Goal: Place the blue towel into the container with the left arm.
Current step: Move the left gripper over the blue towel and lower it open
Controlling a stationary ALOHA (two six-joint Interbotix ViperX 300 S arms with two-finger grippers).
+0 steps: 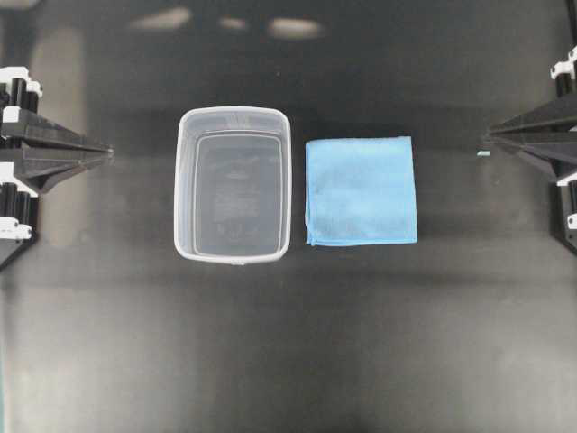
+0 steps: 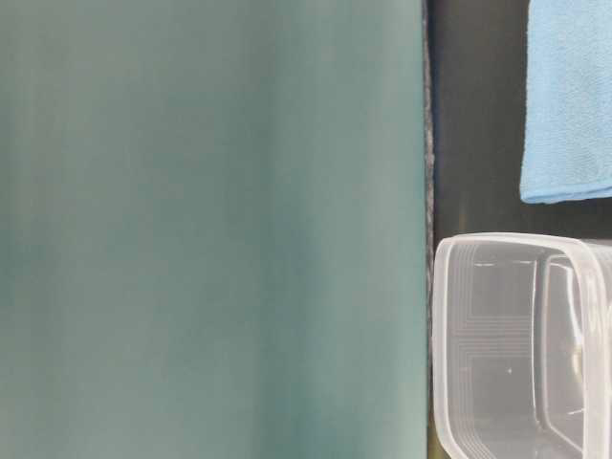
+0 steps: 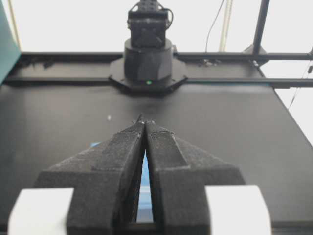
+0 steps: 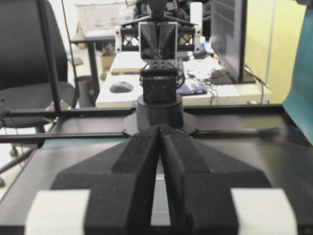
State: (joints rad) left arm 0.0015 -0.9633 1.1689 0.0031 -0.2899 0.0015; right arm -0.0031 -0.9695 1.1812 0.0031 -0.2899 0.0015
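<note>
The blue towel (image 1: pixel 361 191) lies folded flat on the black table, just right of the container (image 1: pixel 233 185), a clear empty tub. Both show in the table-level view, the towel (image 2: pixel 569 96) above the container (image 2: pixel 449 335). My left gripper (image 3: pixel 145 122) is shut and empty; a strip of the towel (image 3: pixel 144 170) shows through the slit under its fingers. My right gripper (image 4: pixel 160 127) is shut and empty. In the overhead view one gripper tip (image 1: pixel 106 152) rests left of the container and the other (image 1: pixel 489 140) right of the towel, both apart from them.
A teal panel (image 2: pixel 210 229) fills most of the table-level view. Each wrist view faces the opposite arm's base (image 3: pixel 148 58) (image 4: pixel 157 98). A small teal scrap (image 1: pixel 483 153) lies near the right-hand tip. A frame rail (image 3: pixel 63 78) runs along the table's far edge.
</note>
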